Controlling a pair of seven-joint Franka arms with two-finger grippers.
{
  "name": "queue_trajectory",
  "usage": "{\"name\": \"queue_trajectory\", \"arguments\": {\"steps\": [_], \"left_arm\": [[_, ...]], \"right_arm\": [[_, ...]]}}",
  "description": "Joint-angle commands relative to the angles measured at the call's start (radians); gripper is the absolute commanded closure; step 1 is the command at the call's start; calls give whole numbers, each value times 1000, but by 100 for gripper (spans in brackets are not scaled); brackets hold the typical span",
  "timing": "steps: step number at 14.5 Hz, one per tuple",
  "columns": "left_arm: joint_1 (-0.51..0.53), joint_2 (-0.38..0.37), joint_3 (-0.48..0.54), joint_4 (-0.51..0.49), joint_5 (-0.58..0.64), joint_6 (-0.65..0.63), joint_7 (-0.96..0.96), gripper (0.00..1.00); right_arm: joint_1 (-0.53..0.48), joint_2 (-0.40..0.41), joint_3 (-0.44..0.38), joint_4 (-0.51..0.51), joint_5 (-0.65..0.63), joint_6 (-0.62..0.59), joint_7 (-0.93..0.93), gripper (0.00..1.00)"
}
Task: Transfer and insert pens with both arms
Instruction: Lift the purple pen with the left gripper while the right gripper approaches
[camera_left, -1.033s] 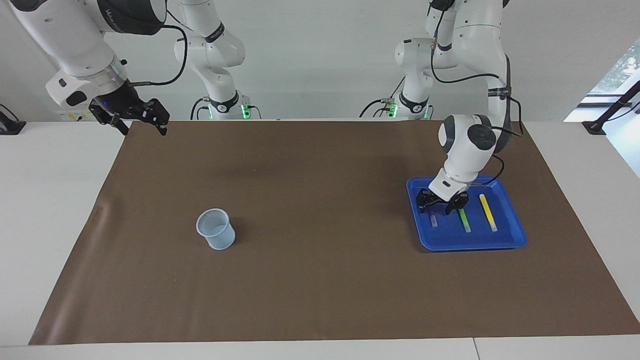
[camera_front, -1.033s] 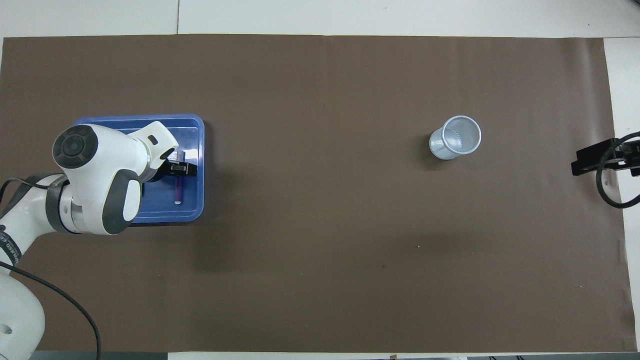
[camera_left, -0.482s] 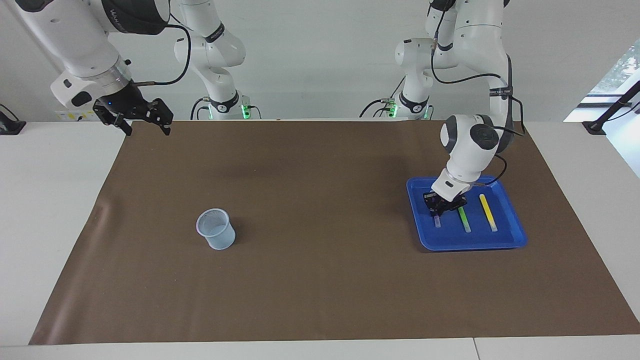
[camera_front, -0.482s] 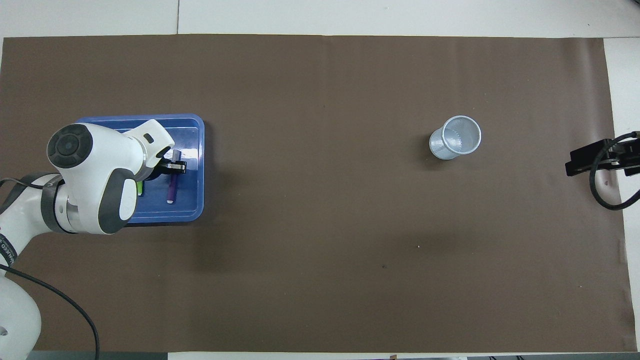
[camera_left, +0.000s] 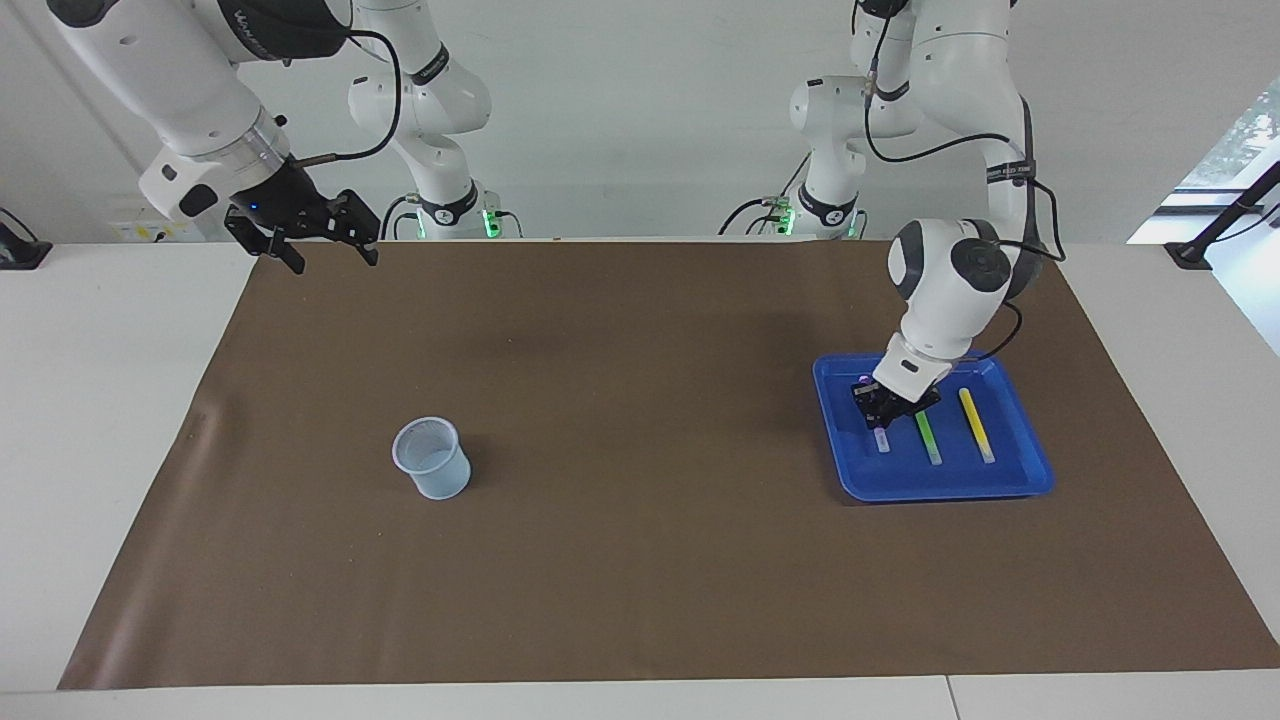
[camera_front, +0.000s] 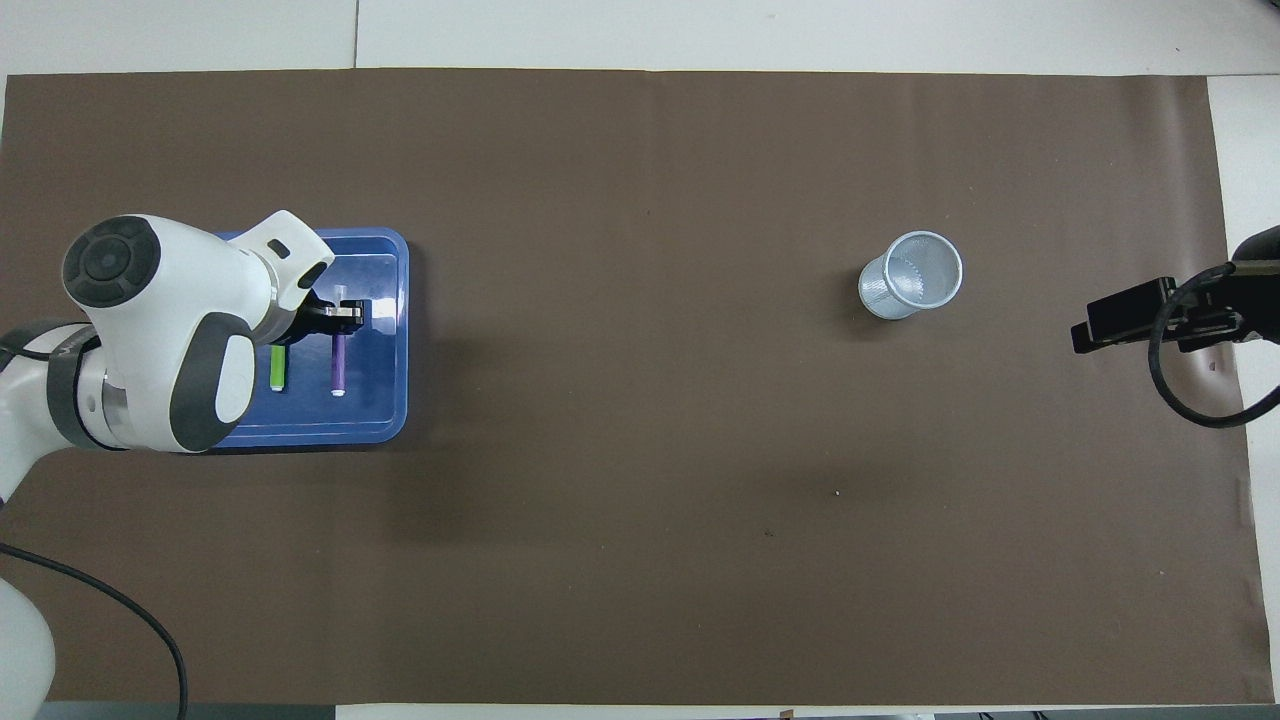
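No writing on anything can be read. The blue tray (camera_left: 1030, 478) sits on the brown mat (camera_left: 640, 560) near the left arm's end of the table. Three pens lie in it side by side. The yellow pen (camera_left: 976, 424) is by the tray's outer edge and the green pen (camera_left: 929, 440) is in the middle. The left gripper (camera_left: 884, 412) is down in the tray with its fingers pinched shut on the purple pen (camera_front: 339, 362). The mesh cup (camera_left: 432, 458) stands toward the right arm's end, with lots of bare mat around it. The right gripper (camera_left: 318, 238) hangs over the mat's edge, fingers spread wide and holding nothing.
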Motion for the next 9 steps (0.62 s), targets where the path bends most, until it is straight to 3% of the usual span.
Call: {"name": "queue_trajectory", "arguments": {"steps": [1,3,6,9], "left_arm": [[-38,-44,4,57,10,-123,-163,100],[-79,-48,5,64,10,-130,-308,100],[-119,-32,2,129,1,-134,-569,100],[-188,-9,1,181,-82,-110,-879,100]], "right_arm": [[-6,-15,3,-24,92,45,25,0],[-6,-24,3,-58,209,70,80,0],[2,-82,12,-202,407,206,152,0],[28,-131,12,-309,552,283,260,0]]}}
